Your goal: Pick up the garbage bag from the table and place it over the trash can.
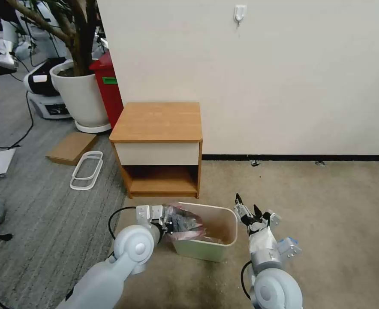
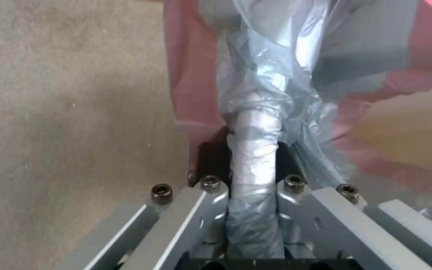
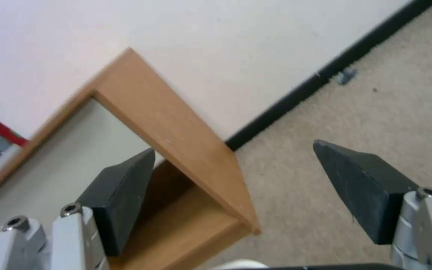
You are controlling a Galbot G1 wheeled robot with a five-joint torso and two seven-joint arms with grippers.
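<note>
While our left gripper (image 1: pixel 169 223) pinches the thin translucent grey garbage bag with pinkish edge (image 1: pixel 184 224) at the small cream plastic trash can (image 1: pixel 217 240)'s left rim, our right gripper (image 1: pixel 248 211), spread wide beside it, should probably catch the opposite edge and stretch the mouth evenly.

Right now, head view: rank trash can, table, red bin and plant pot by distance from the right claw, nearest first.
From the right claw:
1. trash can, just to its left on the carpet.
2. table, ahead-left against the wall.
3. red bin, beyond the table's left side.
4. plant pot, farthest left.
</note>
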